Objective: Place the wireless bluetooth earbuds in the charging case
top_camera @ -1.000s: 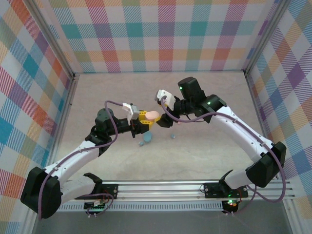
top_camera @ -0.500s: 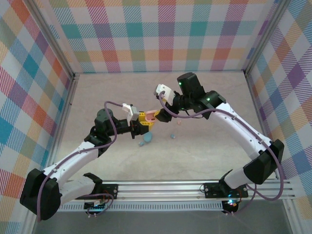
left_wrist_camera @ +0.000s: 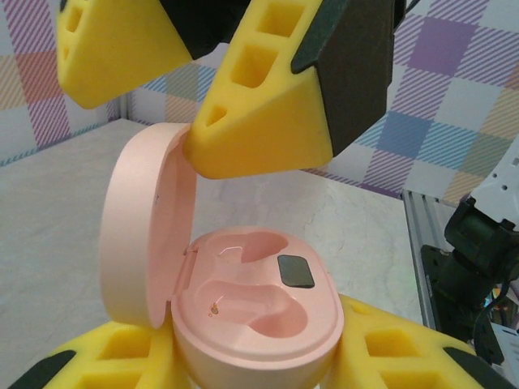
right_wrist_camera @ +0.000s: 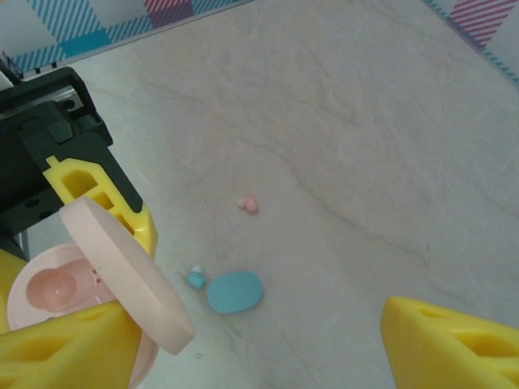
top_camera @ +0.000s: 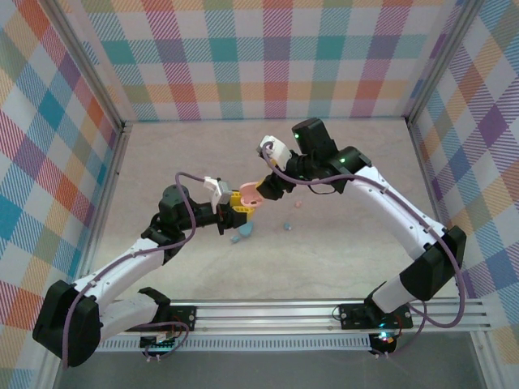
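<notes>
So, L jaws grip open pink case (left_wrist_camera: 261, 322).

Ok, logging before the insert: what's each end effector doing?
Left end effector: closed, holding the pink charging case.
Right end effector: open, holding nothing.

Left gripper (top_camera: 233, 204) is clamping the pink case (top_camera: 249, 193), right gripper (top_camera: 265, 187) is nosing against it, blue case (top_camera: 242, 233) lying nearby.
</notes>
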